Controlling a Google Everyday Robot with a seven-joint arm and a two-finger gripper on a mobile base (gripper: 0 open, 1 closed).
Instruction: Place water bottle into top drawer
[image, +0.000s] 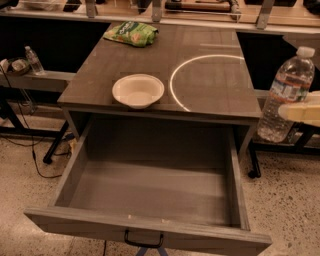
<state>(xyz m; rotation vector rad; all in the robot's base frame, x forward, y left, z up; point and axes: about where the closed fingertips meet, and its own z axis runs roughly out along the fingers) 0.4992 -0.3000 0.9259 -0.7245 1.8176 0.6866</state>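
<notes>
The water bottle, clear ribbed plastic with a white cap and a red, white and blue label, hangs upright in the air just right of the table, beside its front right corner. My gripper comes in from the right edge; one pale finger lies across the front of the bottle's lower half, shut on it. The top drawer is pulled wide open below the tabletop, its inside bare, with the black handle at its front centre. The bottle is to the right of the drawer and above its level.
On the grey tabletop stand a white bowl near the front edge and a green snack bag at the back. A small dim bottle stands on a shelf at the left. Rails and shelves run behind the table.
</notes>
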